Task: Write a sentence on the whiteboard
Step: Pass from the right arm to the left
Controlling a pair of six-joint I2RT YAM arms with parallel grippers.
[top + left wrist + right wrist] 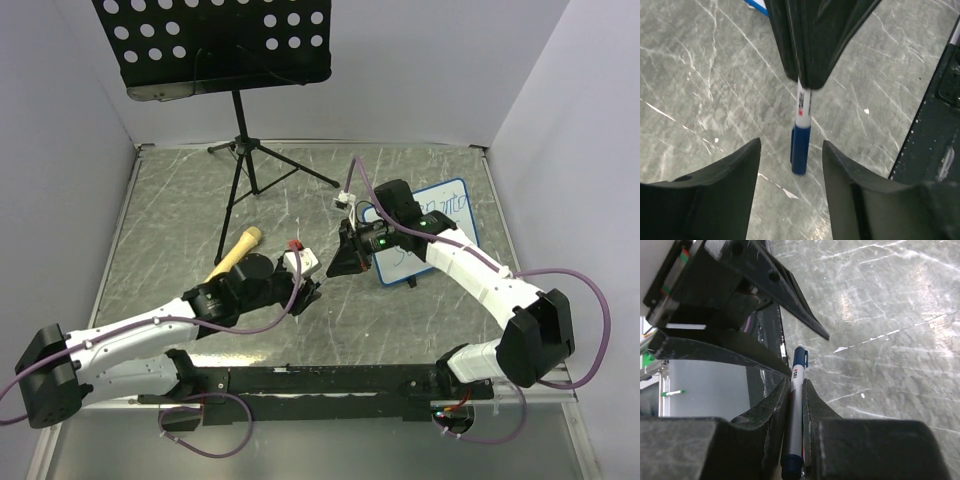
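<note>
Smearing is my worry: the whiteboard (462,225), sitting right of the music stand (215,45) and nearer the arms, has the right arm (470,275) stretched over its left half, so a low swing could wipe the sentence (452,203). Smaller risk: the right gripper (348,260) pinches a blue-capped marker (801,135) between the spread-apart fingers of the left gripper (310,293), and an off-centre squeeze could lever it loose. The whiteboard itself is white, blue-framed, round-cornered; only a few dark blue strokes show along its far edge and lower down on its left part, the rest hidden by the arm.
</note>
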